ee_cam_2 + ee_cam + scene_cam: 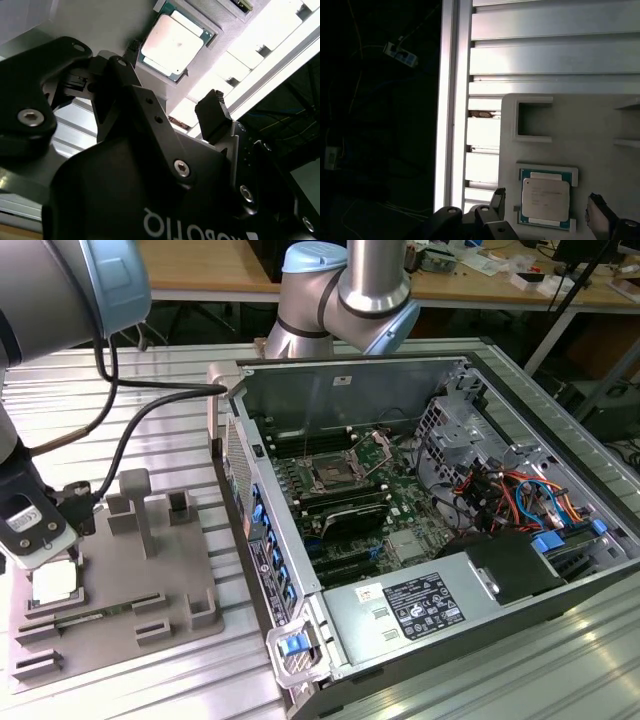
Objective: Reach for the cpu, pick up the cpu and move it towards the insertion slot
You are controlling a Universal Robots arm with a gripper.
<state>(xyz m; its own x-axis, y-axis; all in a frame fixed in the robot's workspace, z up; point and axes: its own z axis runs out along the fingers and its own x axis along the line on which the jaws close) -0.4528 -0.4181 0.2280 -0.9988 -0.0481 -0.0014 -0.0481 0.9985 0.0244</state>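
Hand (546, 202) above the cpu (545, 196), spread fingers (496, 196) on either side
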